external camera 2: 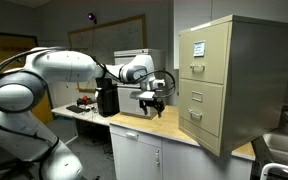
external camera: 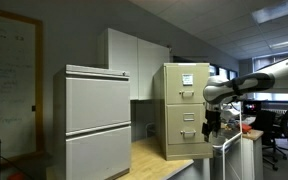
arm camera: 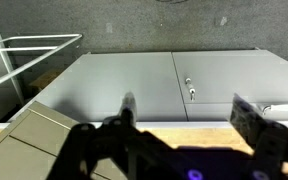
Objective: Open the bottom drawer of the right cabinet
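- Watching the pincer [external camera 2: 152, 106] from here, I see its jaws spread wide with nothing between them. It grips nothing.
- In the wrist view both fingers [arm camera: 127, 108] stand well apart, and only bare space shows in the gap.
- The pincer points down and hangs above the wooden countertop [external camera 2: 156, 126] without touching it.
- The right cabinet [external camera 2: 209, 85] stands on that countertop, off to one side of the pincer, its drawer fronts turned toward it. A clear gap lies between them in an exterior view.
- In an exterior view [external camera: 213, 126] the pincer sits just beside the cabinet's front edge. I cannot tell from that angle how much space separates them.
- The bottom drawer [external camera 2: 202, 128] lies to the side of the pincer and slightly lower than its fingertips. It looks shut, flush with the drawer above it.
- Its small silver handle [external camera: 187, 133] is on the front that faces the pincer, untouched.
- Higher than the pincer, the top drawer carries a white paper sheet [external camera 2: 197, 48].
- Across the countertop from the tan cabinet stands a wider pale grey cabinet [external camera: 97, 120].
- Below the pincer, under the counter edge, the wrist view shows white doors [arm camera: 174, 85], closed.
- The white arm [external camera 2: 59, 70] reaches in from the side opposite the cabinet.
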Available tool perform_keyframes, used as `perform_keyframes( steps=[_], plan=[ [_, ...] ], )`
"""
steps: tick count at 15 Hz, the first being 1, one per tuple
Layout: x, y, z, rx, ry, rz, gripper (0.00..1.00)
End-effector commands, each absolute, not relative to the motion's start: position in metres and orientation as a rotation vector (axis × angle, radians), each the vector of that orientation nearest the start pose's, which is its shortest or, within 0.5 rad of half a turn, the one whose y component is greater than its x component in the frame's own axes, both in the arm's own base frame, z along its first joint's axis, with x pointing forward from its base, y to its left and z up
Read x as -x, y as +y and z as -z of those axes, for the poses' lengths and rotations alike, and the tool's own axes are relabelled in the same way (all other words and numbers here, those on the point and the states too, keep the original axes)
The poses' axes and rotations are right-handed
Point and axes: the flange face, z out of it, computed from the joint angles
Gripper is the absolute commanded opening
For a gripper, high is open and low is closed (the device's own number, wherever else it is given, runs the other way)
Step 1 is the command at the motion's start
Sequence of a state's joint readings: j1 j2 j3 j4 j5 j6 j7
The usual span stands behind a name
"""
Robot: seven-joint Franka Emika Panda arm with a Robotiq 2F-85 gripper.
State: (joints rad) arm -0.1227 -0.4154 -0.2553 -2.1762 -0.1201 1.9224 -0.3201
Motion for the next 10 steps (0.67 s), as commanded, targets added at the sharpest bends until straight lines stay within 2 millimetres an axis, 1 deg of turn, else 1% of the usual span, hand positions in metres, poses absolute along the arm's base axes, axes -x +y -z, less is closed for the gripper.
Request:
perform_keyframes(
  steps=[1,4,7,9,10],
  plan=[
    [-0.408,-0.187,-0.566,3.197,0.019,0.219,1.0],
    [-0.413,-0.184,-0.564,3.194,0.013,0.217,1.0],
    [-0.418,-0.188,-0.562,3.194,0.032,0.222,1.0],
    [-0.428,-0.194,-0.563,3.204,0.061,0.244,1.0],
    [-0.435,-0.199,-0.567,3.189,0.078,0.294,1.0]
  ],
)
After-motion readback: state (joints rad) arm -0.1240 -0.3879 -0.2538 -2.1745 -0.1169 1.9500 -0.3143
